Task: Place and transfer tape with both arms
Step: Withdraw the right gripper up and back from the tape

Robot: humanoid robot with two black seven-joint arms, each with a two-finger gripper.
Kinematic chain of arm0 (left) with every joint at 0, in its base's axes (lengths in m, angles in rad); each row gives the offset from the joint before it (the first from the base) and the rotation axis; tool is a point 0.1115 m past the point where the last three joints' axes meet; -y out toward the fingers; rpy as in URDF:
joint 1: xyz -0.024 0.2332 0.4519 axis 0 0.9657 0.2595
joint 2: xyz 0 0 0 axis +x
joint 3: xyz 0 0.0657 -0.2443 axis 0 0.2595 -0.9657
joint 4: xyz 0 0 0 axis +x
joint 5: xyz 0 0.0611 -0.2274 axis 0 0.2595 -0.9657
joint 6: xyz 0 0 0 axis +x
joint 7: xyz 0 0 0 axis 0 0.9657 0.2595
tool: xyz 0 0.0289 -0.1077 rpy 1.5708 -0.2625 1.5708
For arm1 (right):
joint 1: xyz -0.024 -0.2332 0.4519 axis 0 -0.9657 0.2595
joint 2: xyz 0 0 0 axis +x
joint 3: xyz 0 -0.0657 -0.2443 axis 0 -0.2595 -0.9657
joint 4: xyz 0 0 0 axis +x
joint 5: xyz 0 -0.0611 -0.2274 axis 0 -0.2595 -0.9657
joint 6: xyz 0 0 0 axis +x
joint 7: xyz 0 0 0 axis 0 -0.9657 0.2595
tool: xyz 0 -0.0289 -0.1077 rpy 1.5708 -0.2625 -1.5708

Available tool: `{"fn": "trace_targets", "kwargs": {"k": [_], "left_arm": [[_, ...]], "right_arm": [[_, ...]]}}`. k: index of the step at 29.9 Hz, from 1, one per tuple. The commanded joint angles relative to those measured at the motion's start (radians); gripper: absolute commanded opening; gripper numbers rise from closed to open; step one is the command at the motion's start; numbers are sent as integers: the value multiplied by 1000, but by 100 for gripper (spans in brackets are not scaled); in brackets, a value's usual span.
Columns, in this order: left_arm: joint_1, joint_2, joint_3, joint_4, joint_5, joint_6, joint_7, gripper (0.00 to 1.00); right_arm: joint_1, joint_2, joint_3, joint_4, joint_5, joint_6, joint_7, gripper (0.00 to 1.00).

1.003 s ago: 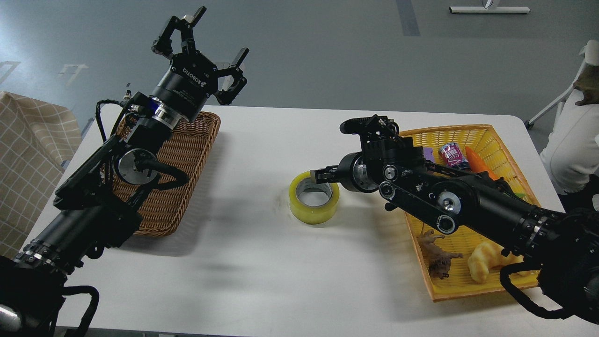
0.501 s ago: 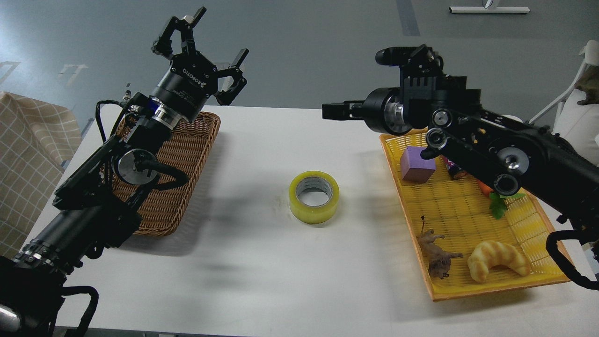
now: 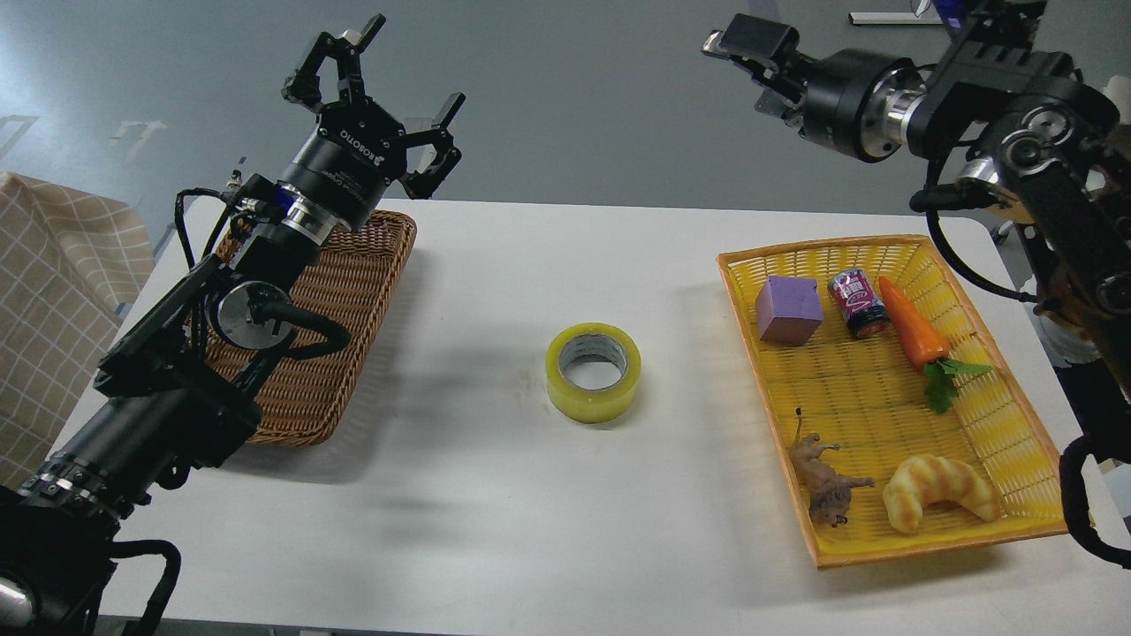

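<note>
The tape (image 3: 594, 371), a yellow translucent roll with a grey-white core, lies flat on the white table (image 3: 530, 495) near its middle, with nothing touching it. My left gripper (image 3: 380, 75) is raised above the far end of the brown wicker basket (image 3: 340, 327), fingers spread open and empty, well to the left of the tape. My right gripper (image 3: 747, 71) is high at the upper right, beyond the table's far edge, fingers apart and empty, far from the tape.
A yellow basket (image 3: 760, 389) at the right holds a purple block (image 3: 789, 308), a small can (image 3: 857, 303), a toy carrot (image 3: 914, 331), a toy animal (image 3: 826, 481) and a croissant toy (image 3: 941, 490). A checked cloth (image 3: 53, 291) hangs at the far left.
My right gripper rose and swung away to the upper right, uncovering the yellow basket. The tape stays put. My left arm has hardly moved.
</note>
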Motion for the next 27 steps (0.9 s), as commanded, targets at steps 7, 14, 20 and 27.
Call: {"fn": "trace_targets", "kwargs": {"k": [7,14,20,27], "left_arm": [[-4,0,2,-1,1,0,0,98],[-7,21,-1,-1,1,0,-2,98],[-7,26,0,-1,3,0,-3,98],[-5,28,0,-1,5,0,-3,98]], "right_arm": [[-94,201,451,-9,5,0,19,100],[-137,240,549,-11,145,0,68,100],[-189,238,556,-12,295,0,119,100],[-200,224,556,-87,402,0,139,100]]}}
